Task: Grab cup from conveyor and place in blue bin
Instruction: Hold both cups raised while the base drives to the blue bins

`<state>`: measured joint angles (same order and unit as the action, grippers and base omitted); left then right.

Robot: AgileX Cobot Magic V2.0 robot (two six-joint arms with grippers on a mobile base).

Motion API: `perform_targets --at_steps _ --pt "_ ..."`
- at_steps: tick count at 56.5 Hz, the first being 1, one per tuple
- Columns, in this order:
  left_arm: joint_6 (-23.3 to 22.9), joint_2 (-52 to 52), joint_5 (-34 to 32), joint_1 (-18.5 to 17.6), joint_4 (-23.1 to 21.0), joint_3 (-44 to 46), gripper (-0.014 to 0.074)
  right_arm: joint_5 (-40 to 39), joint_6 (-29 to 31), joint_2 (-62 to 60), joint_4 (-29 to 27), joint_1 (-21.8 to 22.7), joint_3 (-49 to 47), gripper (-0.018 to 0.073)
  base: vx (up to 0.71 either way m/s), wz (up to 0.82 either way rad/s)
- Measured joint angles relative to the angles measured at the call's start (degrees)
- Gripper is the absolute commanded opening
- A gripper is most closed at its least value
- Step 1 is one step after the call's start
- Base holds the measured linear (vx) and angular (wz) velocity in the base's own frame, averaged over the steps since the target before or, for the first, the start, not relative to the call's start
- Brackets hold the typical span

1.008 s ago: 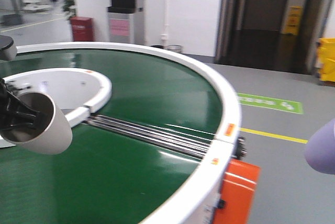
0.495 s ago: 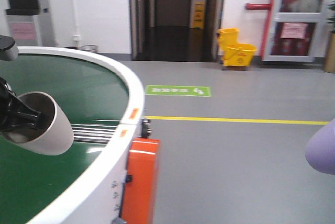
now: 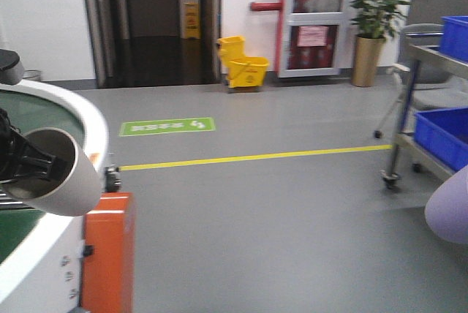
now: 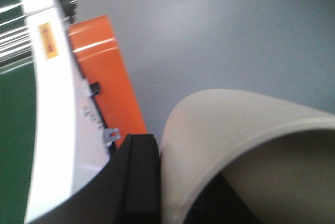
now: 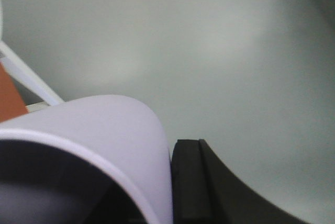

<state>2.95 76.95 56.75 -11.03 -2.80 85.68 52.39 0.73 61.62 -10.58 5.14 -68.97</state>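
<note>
My left gripper (image 3: 25, 163) is shut on a beige cup (image 3: 55, 174), tilted with its mouth toward the camera, beside the conveyor (image 3: 69, 112). In the left wrist view a black finger (image 4: 138, 174) presses the beige cup (image 4: 235, 124) wall above the conveyor's white rim (image 4: 55, 109). My right gripper (image 5: 157, 198) is shut on a lilac cup (image 5: 104, 124); that lilac cup (image 3: 450, 214) shows at the front view's right edge. A blue bin (image 3: 442, 134) sits on a steel cart's lower shelf far right, with another blue crate (image 3: 455, 35) above it.
An orange panel (image 3: 106, 254) hangs on the conveyor's side. The cart's leg and caster (image 3: 389, 175) stand on the grey floor. Further off are a yellow floor line (image 3: 256, 157), a green floor sign (image 3: 167, 126), a yellow mop bucket (image 3: 245, 64) and a potted plant (image 3: 373, 31).
The front view has swung right, away from the conveyor; the belt slid out to the left edge and the cart with blue bins came into view. Both cups stay gripped.
</note>
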Motion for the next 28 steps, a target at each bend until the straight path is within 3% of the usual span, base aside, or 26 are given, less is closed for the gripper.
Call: perform_targets --at_steps 28 --pt "0.0 0.0 0.0 0.0 -0.3 0.0 0.0001 0.2 0.0 -0.2 0.1 0.0 0.0 -0.0009 0.06 -0.54"
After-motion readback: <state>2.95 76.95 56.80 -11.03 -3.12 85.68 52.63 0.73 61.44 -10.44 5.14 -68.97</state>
